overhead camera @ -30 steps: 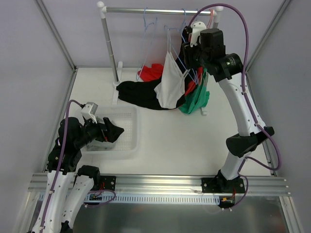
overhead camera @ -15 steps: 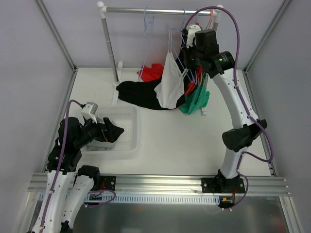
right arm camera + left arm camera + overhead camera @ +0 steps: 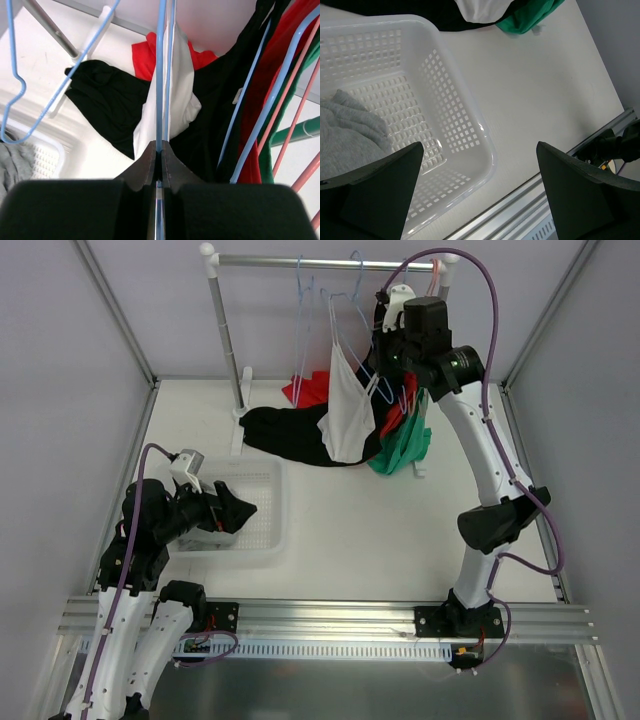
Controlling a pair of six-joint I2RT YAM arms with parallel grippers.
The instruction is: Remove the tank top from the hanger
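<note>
A: White table (image 3: 380, 530), pale grey walls, a clothes rail (image 3: 270, 260) across the back. Start me at the right gripper (image 3: 159, 150).

B: Clamped tight. Its two fingers are pinched together on the thin wire of a blue hanger (image 3: 161, 75), up high near the right end of the rail.

A: And the white tank top (image 3: 348, 415)?

B: On a hanger, draped down just left of that gripper. In the wrist view the white cloth sits right behind the pinched wire. Its hem meets a heap on the table: black garment (image 3: 285, 435) to the left, red garment (image 3: 310, 390) behind, green garment (image 3: 405, 445) to the right.

A: More hangers?

B: Several, blue and pink, crowded by the gripper; one bare blue one hangs further left.

A: Left side?

B: Left gripper (image 3: 235, 510) is spread wide, gripping nothing, poised over the white basket (image 3: 470, 115) at the near left. A grey cloth (image 3: 345, 130) lies inside. It's well apart from the rail.
</note>
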